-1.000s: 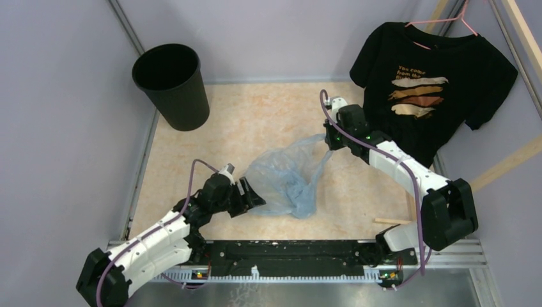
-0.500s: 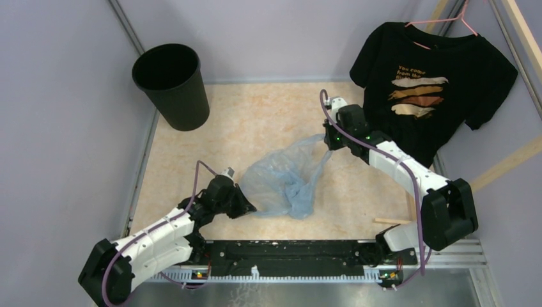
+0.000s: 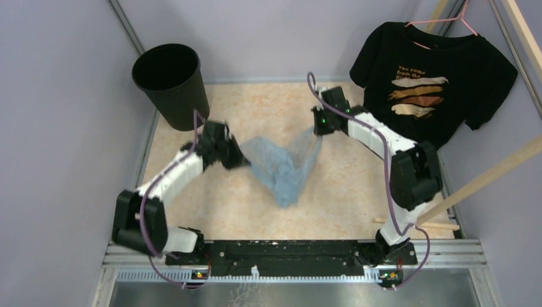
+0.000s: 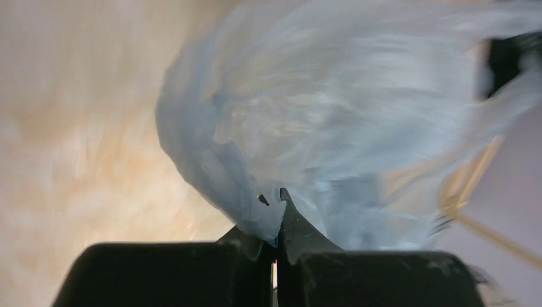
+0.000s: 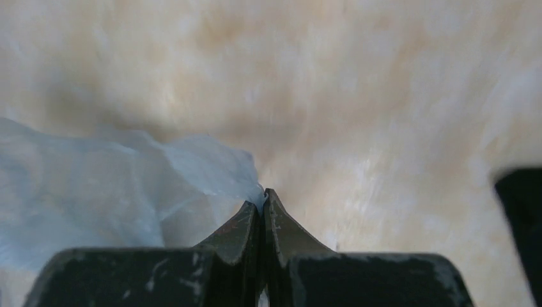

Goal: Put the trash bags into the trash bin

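A thin, translucent light-blue trash bag (image 3: 280, 167) hangs stretched between my two grippers above the middle of the table, sagging to a point below. My left gripper (image 3: 241, 160) is shut on its left edge; in the left wrist view the plastic (image 4: 332, 121) bunches between the closed tips (image 4: 273, 203). My right gripper (image 3: 314, 130) is shut on the bag's upper right corner (image 5: 211, 166), pinched at the tips (image 5: 262, 195). The round black trash bin (image 3: 171, 86) stands upright in the far left corner, a little beyond the left gripper.
A black printed T-shirt (image 3: 434, 83) hangs on a pink hanger at the far right, behind the right arm. Wooden slats (image 3: 486, 176) lean at the right edge. Lilac walls close in on both sides. The table (image 3: 255, 109) is beige marbled.
My left gripper closed on the bag's left edge and swung up and away toward the bin, lifting the bag. The right gripper also moved farther back and left, still holding its corner.
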Available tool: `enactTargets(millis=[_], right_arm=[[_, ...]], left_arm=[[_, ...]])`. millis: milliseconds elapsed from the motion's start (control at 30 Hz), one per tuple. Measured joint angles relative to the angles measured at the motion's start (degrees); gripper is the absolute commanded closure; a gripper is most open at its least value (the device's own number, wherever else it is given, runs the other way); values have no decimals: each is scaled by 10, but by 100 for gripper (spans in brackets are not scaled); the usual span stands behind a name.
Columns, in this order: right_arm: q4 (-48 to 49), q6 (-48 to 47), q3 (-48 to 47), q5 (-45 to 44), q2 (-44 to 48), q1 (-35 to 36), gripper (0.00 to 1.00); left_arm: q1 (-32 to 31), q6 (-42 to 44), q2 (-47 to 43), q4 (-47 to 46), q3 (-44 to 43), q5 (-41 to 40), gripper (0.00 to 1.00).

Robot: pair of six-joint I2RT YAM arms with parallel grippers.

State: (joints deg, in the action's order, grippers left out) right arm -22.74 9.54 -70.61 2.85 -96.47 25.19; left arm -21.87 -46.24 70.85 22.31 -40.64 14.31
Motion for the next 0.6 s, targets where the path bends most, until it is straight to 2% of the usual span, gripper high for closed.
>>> enactTargets(millis=[67,100,200,233,300,367,433,500,600], right_arm=[[-57,1,-128,-4,-59,-7,100],[-87,1,-211,-10,-84,-10,100],[-130,-6,-418,-16,-100,-9,100],[-127,-14,-469,-18,-89,-5,100],[-83,-43,-489,-29,-28,16,100],[5,-84,-391,-32,98,68,100],[140,-110,-217,-15,243,131,100],[272,-117,-57,-20,362,145,100],[369,-110,64,-37,356,125,100]], left_arm=[[57,36,90,49,-156,44,100],[79,57,137,71,-263,61,100],[98,102,183,89,-498,80,100],[94,118,170,73,-549,86,100],[79,140,104,24,-563,81,100],[62,159,-4,-19,-513,67,100],[53,173,-108,-50,-432,46,100],[55,179,-171,-62,-360,18,100],[59,176,-137,-60,-245,-3,100]])
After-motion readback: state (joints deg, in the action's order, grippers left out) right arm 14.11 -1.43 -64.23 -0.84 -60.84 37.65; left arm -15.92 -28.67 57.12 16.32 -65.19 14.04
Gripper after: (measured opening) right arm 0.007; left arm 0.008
